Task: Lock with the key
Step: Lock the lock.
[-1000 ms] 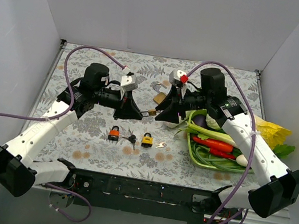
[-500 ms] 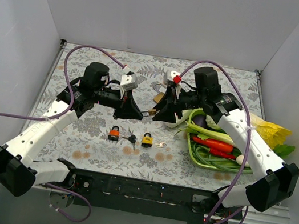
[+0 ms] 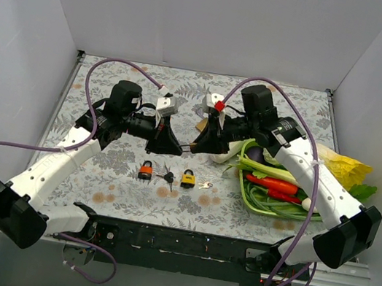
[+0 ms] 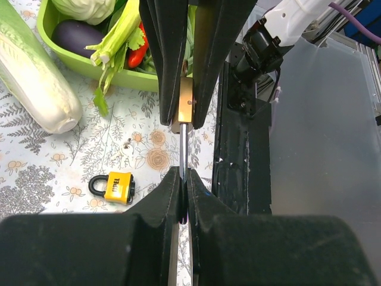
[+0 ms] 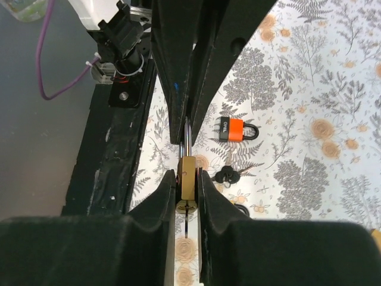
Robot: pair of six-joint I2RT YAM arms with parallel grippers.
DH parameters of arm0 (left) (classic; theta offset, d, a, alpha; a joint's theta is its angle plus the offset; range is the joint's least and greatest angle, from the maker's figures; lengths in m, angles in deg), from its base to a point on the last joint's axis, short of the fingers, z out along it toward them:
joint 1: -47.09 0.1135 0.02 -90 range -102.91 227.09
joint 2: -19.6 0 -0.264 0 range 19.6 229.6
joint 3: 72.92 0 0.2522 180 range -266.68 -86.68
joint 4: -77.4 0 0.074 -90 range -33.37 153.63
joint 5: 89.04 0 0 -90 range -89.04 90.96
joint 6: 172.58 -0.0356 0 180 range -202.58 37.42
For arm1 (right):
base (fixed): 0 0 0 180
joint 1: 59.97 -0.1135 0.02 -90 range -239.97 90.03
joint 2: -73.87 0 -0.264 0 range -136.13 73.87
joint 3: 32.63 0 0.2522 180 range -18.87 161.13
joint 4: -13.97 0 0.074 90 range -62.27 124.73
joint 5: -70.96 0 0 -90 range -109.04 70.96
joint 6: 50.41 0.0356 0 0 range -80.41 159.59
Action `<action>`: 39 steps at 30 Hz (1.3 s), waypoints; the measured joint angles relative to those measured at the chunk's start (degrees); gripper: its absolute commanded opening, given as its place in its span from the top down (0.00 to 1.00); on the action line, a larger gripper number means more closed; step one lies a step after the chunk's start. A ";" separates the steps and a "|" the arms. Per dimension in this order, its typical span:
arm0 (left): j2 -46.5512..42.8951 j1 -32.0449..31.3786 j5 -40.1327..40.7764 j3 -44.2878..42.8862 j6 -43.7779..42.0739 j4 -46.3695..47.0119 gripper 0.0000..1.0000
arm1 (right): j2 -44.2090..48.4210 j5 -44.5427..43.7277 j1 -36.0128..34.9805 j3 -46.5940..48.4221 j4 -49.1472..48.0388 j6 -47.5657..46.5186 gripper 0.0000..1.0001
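A brass padlock hangs in the air between my two grippers, above the table's middle. My left gripper is shut on its steel shackle. My right gripper is shut on the brass body, a finger on each flat side. A thin key sticks out of the keyhole at the body's bottom end, towards the right wrist camera. In the top view the left gripper and right gripper meet tip to tip.
On the cloth below lie an orange padlock, black-headed keys, a yellow padlock and a small silver key. A green tray of vegetables stands to the right, a pale cabbage beside it.
My right arm has moved left to meet the left gripper, and its jaws have narrowed onto the padlock body. The left arm has barely moved.
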 measured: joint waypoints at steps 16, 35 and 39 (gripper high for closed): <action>0.52 0.50 -0.87 0.00 2.82 0.44 1.00 | -0.66 -0.09 -0.13 -0.07 -2.23 4.70 0.99; 1.38 0.55 -1.05 1.16 8.98 1.57 1.00 | -1.90 -0.28 -0.57 -0.83 -3.39 11.19 0.99; 1.22 0.57 -0.35 2.34 10.56 2.36 1.00 | -2.49 0.00 -0.57 -1.88 -4.85 14.21 0.99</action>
